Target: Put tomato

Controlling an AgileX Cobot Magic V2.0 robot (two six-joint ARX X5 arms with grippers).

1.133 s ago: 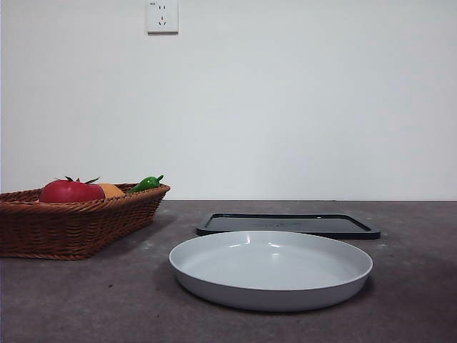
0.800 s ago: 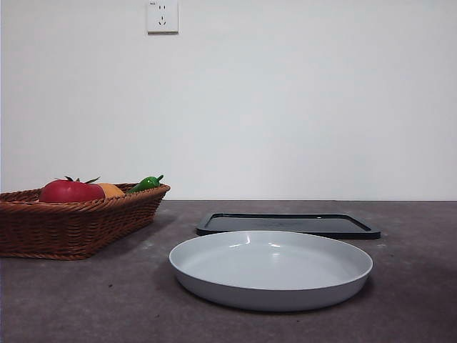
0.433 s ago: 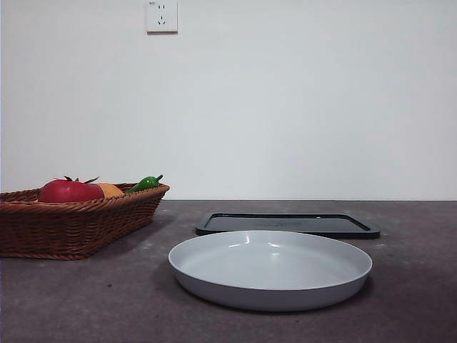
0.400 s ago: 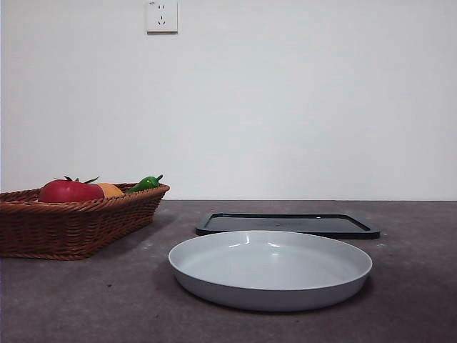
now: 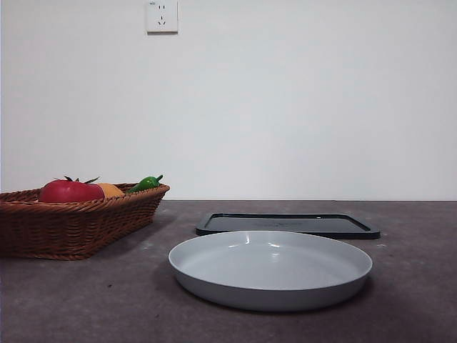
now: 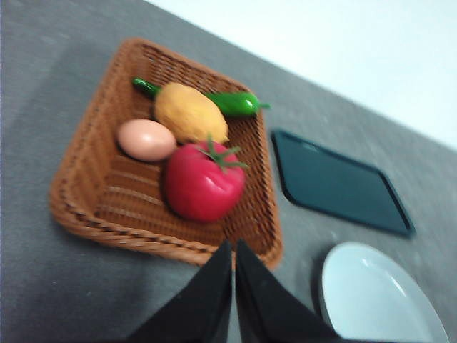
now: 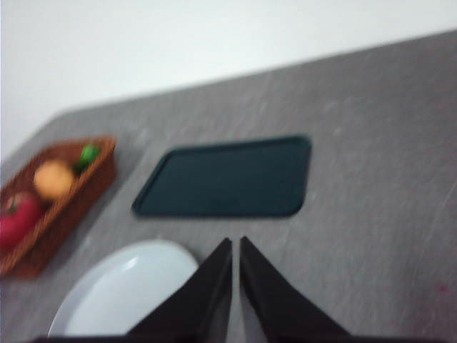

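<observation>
From the front you see only the top of the tomato [image 5: 70, 191] above the basket [image 5: 78, 225] wall; the egg [image 6: 146, 139] is hidden there. One tomato, one plate [image 5: 270, 269], one tray [image 5: 288, 224]. Left tool [image 6: 233, 251] and right tool [image 7: 235, 247] hang above the worktop [image 5: 107, 300], tips pressed together.

In the two wrist views, only the jaws of the robot show. The left gripper [image 6: 233, 250] has two matte black jaws, each a flat-faced wedge that broadens toward its base and tapers to a sharp point. Their surfaces are plain and smooth, with no visible screws, cables or markings. The right gripper [image 7: 235, 246] has the same form: two black pointed wedges, slightly blurred, with a dull sheen along their inner edges. The front view shows no part of either arm.
</observation>
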